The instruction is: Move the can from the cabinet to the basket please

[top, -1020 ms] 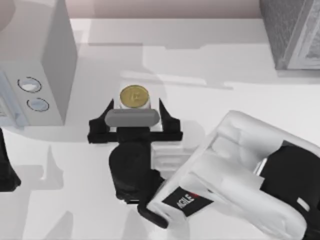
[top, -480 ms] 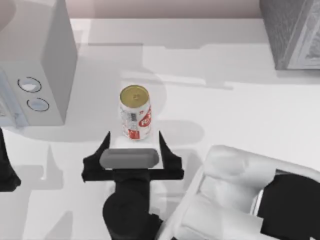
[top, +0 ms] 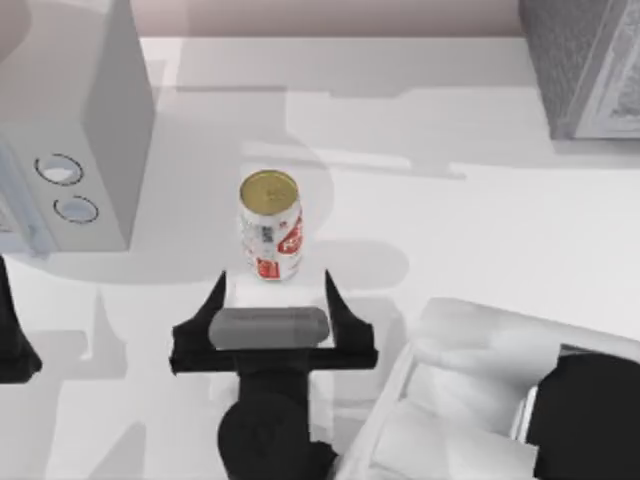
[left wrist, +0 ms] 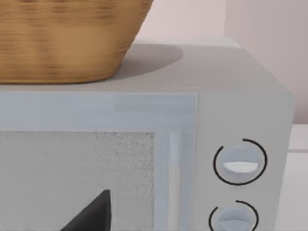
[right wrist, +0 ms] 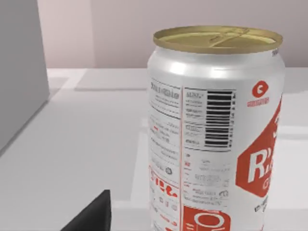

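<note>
Gold-topped and white, the one can [top: 271, 226] stood upright on the bare table [top: 480, 230], just beyond the right gripper [top: 274, 296]. Its two fingers were spread wider than the can, holding nothing — backed away from it. One wicker basket [left wrist: 62, 41] sat atop the microwave [left wrist: 159, 139] at the far left. The left gripper [top: 12, 330] waited at the left edge — its fingers couldn't be judged.

The can [top: 270, 225] stands upright on the worktop [top: 450, 220], right of the microwave [top: 70, 130]; a basket [left wrist: 67, 38] sits atop the microwave.
</note>
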Robot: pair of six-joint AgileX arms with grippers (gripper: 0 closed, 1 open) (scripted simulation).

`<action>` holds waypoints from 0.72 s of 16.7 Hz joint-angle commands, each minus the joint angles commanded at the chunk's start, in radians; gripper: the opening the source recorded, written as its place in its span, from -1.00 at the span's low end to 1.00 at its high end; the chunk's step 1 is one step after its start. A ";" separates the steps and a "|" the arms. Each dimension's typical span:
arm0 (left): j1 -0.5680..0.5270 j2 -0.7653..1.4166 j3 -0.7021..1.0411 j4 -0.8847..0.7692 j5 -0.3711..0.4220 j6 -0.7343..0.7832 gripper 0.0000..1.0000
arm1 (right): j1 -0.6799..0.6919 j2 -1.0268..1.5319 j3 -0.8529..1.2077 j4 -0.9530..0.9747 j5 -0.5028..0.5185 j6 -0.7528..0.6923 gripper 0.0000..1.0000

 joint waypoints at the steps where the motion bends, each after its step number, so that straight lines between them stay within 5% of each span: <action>1: 0.000 0.000 0.000 0.000 0.000 0.000 1.00 | -0.008 -0.010 -0.034 0.024 -0.006 0.000 1.00; 12: 0.000 0.000 0.000 0.000 0.000 0.000 1.00 | -0.061 -0.065 -0.195 0.088 -0.052 -0.003 1.00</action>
